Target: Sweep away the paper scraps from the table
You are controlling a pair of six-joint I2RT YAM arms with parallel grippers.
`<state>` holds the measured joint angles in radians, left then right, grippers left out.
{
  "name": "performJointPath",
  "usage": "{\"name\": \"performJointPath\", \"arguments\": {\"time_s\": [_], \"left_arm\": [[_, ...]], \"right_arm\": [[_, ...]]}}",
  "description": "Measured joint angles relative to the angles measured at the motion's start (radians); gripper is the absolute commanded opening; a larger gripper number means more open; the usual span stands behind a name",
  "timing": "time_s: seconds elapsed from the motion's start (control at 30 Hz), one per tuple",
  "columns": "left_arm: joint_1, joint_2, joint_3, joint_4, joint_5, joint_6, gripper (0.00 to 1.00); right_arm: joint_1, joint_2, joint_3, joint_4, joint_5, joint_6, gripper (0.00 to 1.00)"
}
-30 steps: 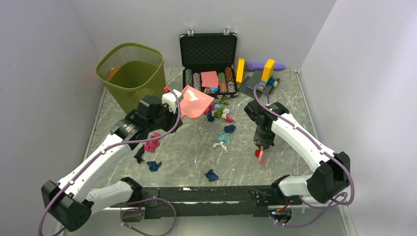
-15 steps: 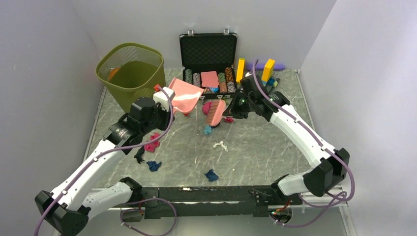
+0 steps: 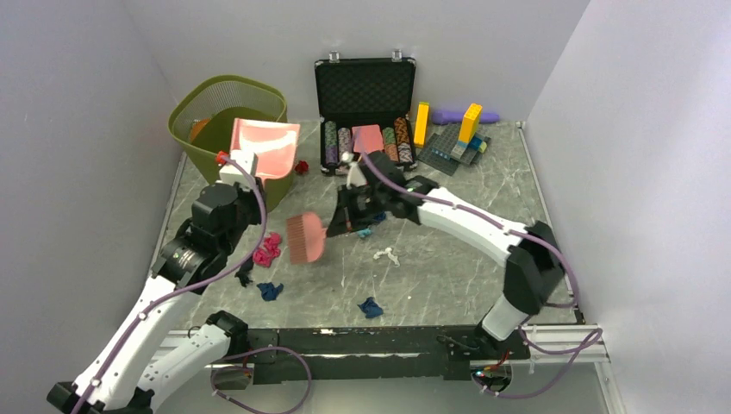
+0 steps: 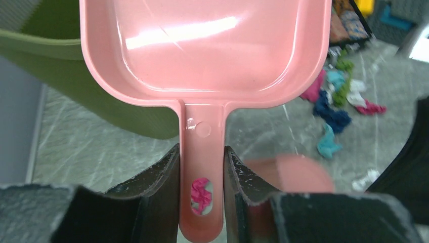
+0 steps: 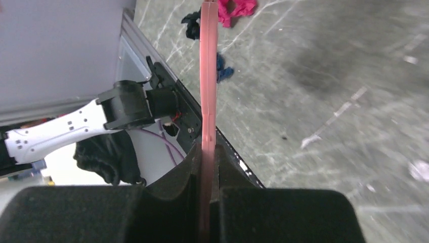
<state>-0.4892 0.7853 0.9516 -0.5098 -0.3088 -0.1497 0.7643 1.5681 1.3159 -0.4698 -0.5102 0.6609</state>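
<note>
Grey-green table (image 3: 448,280): we see its marbled top running under both arms, with paper scattered over it.
Olive mesh wastebasket (image 3: 200,108): upright at the far left corner.
Pink dustpan (image 3: 263,148): held over the wastebasket's near rim.
Pink brush (image 3: 303,239): blurred, between the two arms, over the table's left-centre.
Left gripper (image 4: 201,162): clamped on the dustpan's handle.
Right gripper (image 5: 207,157): pinching the brush's handle.
Paper scraps (image 3: 266,250): we find magenta, dark blue and white wads lying on the table, one red wad just beside the wastebasket.
</note>
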Motion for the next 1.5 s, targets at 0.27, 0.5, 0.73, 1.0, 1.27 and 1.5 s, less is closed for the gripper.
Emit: {"name": "performJointPath", "arguments": {"time_s": [0.27, 0.5, 0.73, 1.0, 1.27, 1.5], "left_arm": [[0.046, -0.108, -0.032, 0.021, -0.223, -0.062, 0.0], [0.061, -0.185, -0.065, 0.043, -0.301, -0.084, 0.0], [0.071, -0.172, -0.065, 0.051, -0.311, -0.093, 0.0], [0.077, -0.169, -0.065, 0.05, -0.31, -0.104, 0.0], [0.082, -0.168, -0.065, 0.05, -0.309, -0.104, 0.0], [0.084, -0.168, -0.065, 0.05, -0.307, -0.105, 0.0]], "right_arm": [[0.199, 0.321, 0.185, 0.113, -0.001, 0.013, 0.0], [0.31, 0.566, 0.479, 0.119, -0.011, 0.023, 0.0], [0.323, 0.665, 0.569, -0.029, 0.071, 0.062, 0.0], [0.224, 0.484, 0.404, -0.26, 0.24, 0.014, 0.0], [0.043, 0.275, 0.405, -0.484, 0.551, -0.075, 0.0], [0.066, 0.167, 0.399, -0.385, 0.548, -0.118, 0.0]]}}
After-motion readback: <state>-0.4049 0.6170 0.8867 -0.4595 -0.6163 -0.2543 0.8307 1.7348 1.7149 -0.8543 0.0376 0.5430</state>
